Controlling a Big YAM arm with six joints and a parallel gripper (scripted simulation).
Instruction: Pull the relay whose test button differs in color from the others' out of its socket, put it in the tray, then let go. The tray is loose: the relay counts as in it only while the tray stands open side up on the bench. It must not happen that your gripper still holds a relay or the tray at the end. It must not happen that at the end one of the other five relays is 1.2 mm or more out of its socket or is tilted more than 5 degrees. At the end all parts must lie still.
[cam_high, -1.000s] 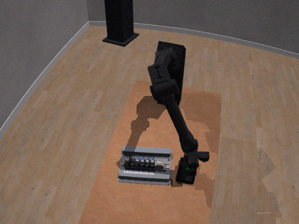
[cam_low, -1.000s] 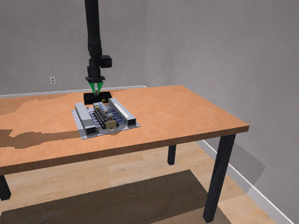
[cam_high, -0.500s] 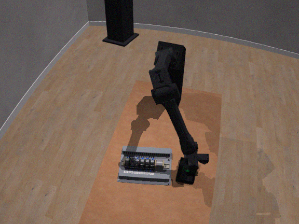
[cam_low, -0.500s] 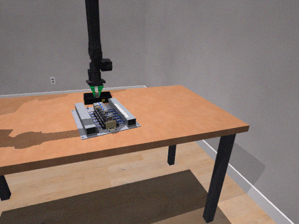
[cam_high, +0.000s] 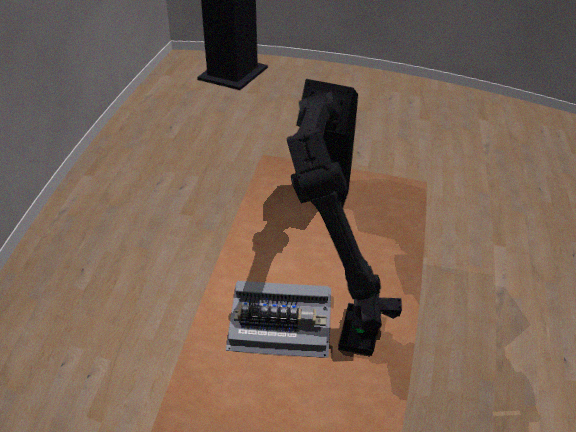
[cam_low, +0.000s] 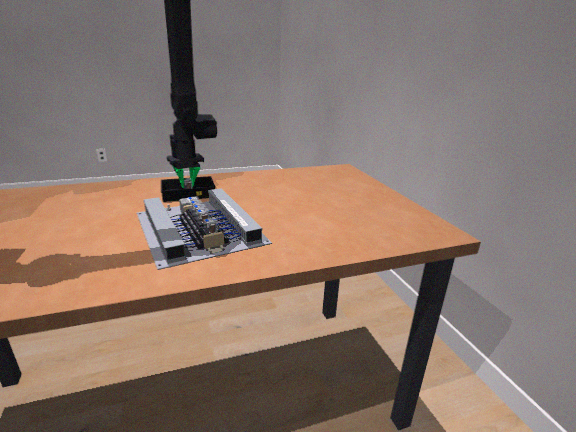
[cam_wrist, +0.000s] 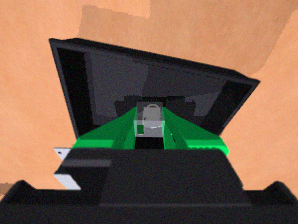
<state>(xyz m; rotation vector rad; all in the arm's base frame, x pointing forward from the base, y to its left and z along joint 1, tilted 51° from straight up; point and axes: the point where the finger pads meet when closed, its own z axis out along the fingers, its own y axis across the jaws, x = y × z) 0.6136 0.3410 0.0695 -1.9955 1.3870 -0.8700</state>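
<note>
A wide orange-brown surface is crossed from above by the black arm, whose far end is pointed downward. On the surface, a grey panel is laid flat, with a duct along each of two opposite sides. Just beside it, the black tray is set open side up, and a small yellow mark is seen on its side wall. Between the ducts, a row of relays is carried, with blue spots on top; a gap is left in the row, second from the end farther from the tray. The green fingers are closed on a clear-cased relay, which is held at the tray's opening, within its outline as seen from the wrist. Whether the tray's floor is touched by it cannot be told. A small green patch is seen on its case.

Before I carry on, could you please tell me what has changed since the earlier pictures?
The gripper has moved down toward the tray, carrying the relay. Nothing has visibly been newly grasped or released. The tray and the panel look unmoved.
</note>
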